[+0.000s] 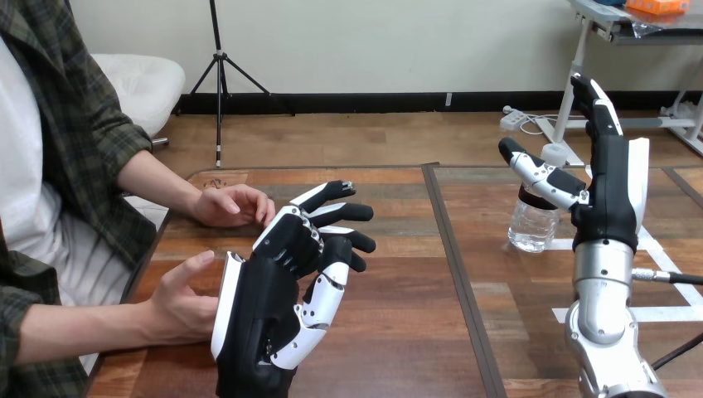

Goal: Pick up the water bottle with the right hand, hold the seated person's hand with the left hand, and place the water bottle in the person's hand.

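A clear water bottle (532, 217) with a white cap stands upright on the table at the right. My right hand (609, 186) is raised beside it, open, thumb reaching over the bottle's top and fingers straight up; nothing is gripped. My left hand (278, 286) hovers open at the lower left, fingers spread and relaxed, pointing right. The person's near hand (181, 303) lies just left of my left hand, close to its back, palm turned toward it; I cannot tell whether they touch. The person's far hand (236, 205) rests on the table behind my fingers.
The wooden table (398, 274) has a dark seam down its middle. White tape marks (655, 249) lie on the right part, near my right forearm.
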Robot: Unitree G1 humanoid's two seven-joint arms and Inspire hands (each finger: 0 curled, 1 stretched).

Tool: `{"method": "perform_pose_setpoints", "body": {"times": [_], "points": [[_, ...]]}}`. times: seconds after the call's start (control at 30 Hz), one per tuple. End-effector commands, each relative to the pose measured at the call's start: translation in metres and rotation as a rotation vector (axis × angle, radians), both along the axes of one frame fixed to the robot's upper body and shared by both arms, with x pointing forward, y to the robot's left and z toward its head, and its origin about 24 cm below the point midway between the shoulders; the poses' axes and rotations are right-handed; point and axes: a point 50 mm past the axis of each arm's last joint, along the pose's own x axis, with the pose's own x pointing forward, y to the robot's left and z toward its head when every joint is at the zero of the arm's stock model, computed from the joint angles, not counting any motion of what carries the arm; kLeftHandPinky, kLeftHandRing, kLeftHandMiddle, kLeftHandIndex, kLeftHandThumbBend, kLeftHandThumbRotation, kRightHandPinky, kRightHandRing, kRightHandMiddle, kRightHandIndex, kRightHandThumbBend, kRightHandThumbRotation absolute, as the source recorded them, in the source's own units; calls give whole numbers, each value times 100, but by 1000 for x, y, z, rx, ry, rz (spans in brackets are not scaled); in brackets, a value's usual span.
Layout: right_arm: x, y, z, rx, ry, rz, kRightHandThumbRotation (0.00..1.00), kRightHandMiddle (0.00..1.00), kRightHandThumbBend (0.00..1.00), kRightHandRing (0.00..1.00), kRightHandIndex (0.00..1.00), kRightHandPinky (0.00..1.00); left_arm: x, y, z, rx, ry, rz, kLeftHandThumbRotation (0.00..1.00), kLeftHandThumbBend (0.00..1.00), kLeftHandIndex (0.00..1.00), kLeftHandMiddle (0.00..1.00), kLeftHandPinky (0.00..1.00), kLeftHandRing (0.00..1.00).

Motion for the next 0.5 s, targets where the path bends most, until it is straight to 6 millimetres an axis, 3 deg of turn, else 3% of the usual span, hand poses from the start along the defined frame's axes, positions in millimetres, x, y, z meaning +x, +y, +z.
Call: {"method": "perform_pose_setpoints", "body": {"times": [0.0,0.47], "points": [[20,1,33,-22,-87,11,6,91,70,94,88,96,5,-5,14,-28,-78,-6,41,23,74,67,45,57],[27,-4,33,-58,-34,-5,9,91,69,94,89,96,5,-5,13,-23,-78,2,42,22,74,67,45,57]]}}
